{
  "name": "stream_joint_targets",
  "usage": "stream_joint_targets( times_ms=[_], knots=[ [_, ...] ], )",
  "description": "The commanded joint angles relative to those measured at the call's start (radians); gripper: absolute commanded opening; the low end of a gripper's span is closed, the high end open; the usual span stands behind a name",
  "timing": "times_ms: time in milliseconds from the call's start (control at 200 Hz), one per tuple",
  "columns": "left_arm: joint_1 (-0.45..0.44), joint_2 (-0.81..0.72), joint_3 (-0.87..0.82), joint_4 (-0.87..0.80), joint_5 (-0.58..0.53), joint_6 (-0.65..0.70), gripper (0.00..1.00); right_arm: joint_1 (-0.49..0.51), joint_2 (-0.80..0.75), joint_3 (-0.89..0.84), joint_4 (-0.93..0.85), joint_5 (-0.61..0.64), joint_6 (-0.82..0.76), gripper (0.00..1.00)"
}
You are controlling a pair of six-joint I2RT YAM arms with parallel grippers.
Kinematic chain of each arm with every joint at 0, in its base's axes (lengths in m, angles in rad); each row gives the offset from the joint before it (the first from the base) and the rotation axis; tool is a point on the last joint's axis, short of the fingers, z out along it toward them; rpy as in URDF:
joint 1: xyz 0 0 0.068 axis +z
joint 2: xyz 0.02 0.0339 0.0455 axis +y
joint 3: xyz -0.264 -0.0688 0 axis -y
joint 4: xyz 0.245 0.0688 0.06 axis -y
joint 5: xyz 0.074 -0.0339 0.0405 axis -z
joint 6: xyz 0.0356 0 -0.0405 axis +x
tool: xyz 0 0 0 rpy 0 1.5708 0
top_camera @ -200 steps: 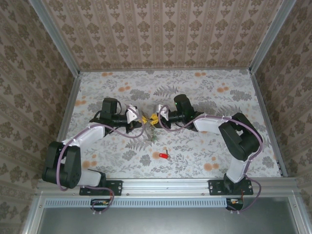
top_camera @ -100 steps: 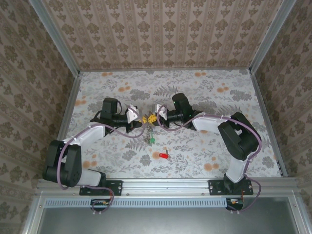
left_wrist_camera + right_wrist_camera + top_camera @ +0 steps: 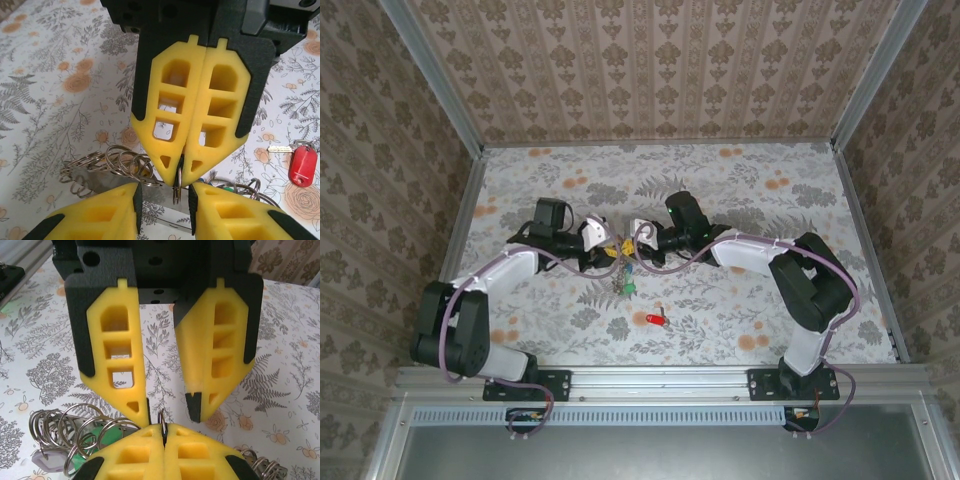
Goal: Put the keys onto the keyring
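Observation:
The two grippers meet tip to tip above mid-table. My right gripper (image 3: 163, 432) (image 3: 182, 172) (image 3: 630, 242) is shut on a small metal split ring (image 3: 162, 419) (image 3: 178, 189), which stands on edge. My left gripper (image 3: 164, 200) (image 3: 170, 415) (image 3: 608, 244) is open, one finger on each side of that ring. Behind the ring runs the keyring (image 3: 102, 184), a flat grey band carrying several split rings (image 3: 117, 160). A green key (image 3: 631, 288) (image 3: 95, 432) hangs under the grippers. A red key (image 3: 655, 320) (image 3: 302, 166) lies apart on the table, nearer the bases.
The floral tablecloth (image 3: 760, 290) lies between patterned walls (image 3: 650, 70) with metal corner posts. More split rings (image 3: 267, 467) (image 3: 245, 187) trail off on the other side of the grippers. The arm bases sit on the near rail (image 3: 660, 378).
My left gripper has gone from shut to open around the ring. The right gripper has closed on the ring. The right wrist has shifted slightly left, the left wrist slightly right, and the green key hangs about as high as before.

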Motion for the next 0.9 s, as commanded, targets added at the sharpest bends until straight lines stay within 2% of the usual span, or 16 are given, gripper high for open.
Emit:
stream_joint_targets(
  times_ms=[0,275,320,360,455,560,590,895],
  knots=[
    [-0.01,0.016,0.034,-0.01,0.006,0.01,0.32,0.006,-0.03,0.025,-0.038,0.027,-0.024,0.0],
    [-0.016,0.003,0.013,0.028,-0.048,0.02,0.16,0.006,-0.04,0.007,0.017,0.015,0.027,0.0],
    [-0.018,-0.003,0.006,0.061,-0.05,0.008,0.1,0.006,-0.04,0.002,0.035,0.004,0.043,0.0],
    [-0.02,-0.011,-0.002,0.078,-0.032,0.012,0.0,0.008,-0.04,-0.003,0.053,-0.001,0.053,0.0],
    [-0.02,-0.034,-0.037,0.146,-0.014,0.0,0.0,0.006,-0.04,-0.01,0.066,-0.002,0.061,0.0],
    [-0.002,-0.062,-0.066,0.219,0.005,-0.041,0.0,-0.001,-0.047,-0.026,0.067,-0.003,0.051,0.2],
    [0.003,-0.07,-0.069,0.227,0.013,-0.046,0.0,-0.005,-0.052,-0.033,0.069,-0.004,0.048,0.22],
    [0.039,-0.113,-0.098,0.233,0.109,-0.048,0.0,-0.038,-0.076,-0.039,0.028,-0.033,0.023,0.23]
  ],
)
